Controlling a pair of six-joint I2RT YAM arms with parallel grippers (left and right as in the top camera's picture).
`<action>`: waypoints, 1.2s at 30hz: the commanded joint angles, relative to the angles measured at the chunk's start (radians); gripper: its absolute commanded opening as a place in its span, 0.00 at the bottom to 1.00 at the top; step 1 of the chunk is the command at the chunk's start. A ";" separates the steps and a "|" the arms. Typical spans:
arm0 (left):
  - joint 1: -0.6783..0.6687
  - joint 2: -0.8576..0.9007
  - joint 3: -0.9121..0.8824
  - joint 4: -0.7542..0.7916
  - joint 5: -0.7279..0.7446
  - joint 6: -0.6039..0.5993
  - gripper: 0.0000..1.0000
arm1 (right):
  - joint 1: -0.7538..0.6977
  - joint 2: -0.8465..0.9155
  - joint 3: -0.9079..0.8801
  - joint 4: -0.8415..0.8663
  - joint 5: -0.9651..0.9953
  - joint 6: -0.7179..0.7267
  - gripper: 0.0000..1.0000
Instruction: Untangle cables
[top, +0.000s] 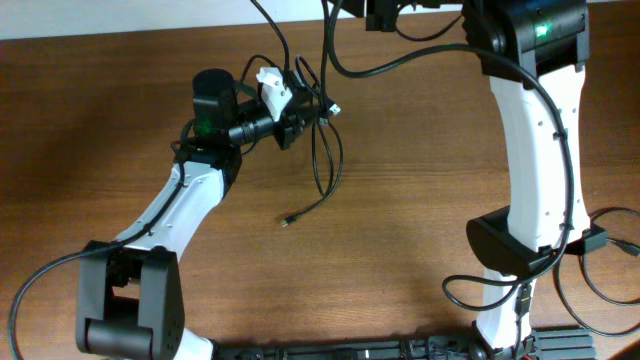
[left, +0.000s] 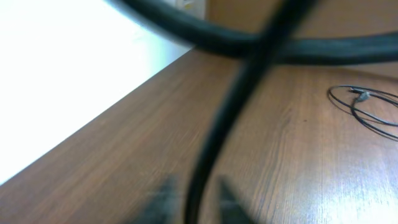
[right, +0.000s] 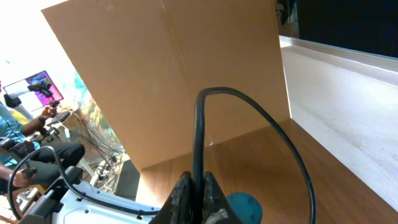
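Observation:
Thin black cables (top: 326, 152) hang in loose loops above the wooden table, with one plug end (top: 287, 220) trailing toward the front. My left gripper (top: 290, 122) sits at the top of the loops; in the left wrist view its blurred fingers (left: 194, 200) are closing around a black cable (left: 214, 134). My right gripper (right: 198, 186) is raised high and shut on a black cable (right: 198, 124) that arches over and drops to the right. That lifted cable also shows in the overhead view (top: 400, 62).
A separate thin cable coil (left: 367, 107) lies on the table at the right of the left wrist view. The right arm's white body (top: 535, 150) stands at the right. A cardboard wall (right: 168, 81) and the white table edge border the far side.

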 joint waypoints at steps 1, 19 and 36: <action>0.008 0.008 0.006 -0.040 -0.102 -0.107 0.00 | 0.004 -0.031 0.005 -0.005 0.018 0.005 0.04; 0.319 0.008 0.006 -0.571 -0.080 -0.166 0.55 | -0.382 -0.031 0.005 -0.392 0.679 0.001 0.04; 0.318 0.008 0.006 -0.718 -0.036 -0.138 0.99 | -0.716 0.077 -0.023 -0.739 1.425 0.002 0.04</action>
